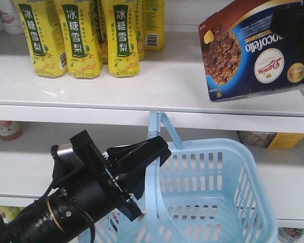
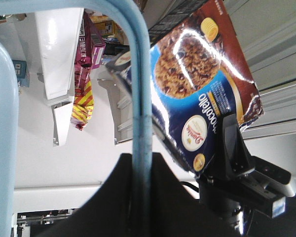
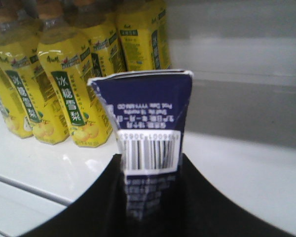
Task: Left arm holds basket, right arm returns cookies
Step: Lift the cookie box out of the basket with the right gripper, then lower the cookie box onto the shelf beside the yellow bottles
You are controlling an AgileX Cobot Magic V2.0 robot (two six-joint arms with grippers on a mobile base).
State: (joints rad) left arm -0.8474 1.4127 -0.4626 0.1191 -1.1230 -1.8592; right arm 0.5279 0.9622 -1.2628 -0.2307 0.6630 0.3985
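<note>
The light blue basket hangs in front of the shelves by its loop handle. My left gripper is shut on that handle, and in the left wrist view the black fingers press it from both sides. The navy cookies box is held tilted above the upper shelf at the right, higher than the basket. In the right wrist view my right gripper is shut on the box, whose barcode end faces the wrist camera. One right finger shows against the box face.
Several tall yellow drink bottles stand on the upper white shelf, left of the box. The shelf's front edge runs just above the basket handle. A yellow pack lies on the lower shelf behind the basket. Snack packs hang further off.
</note>
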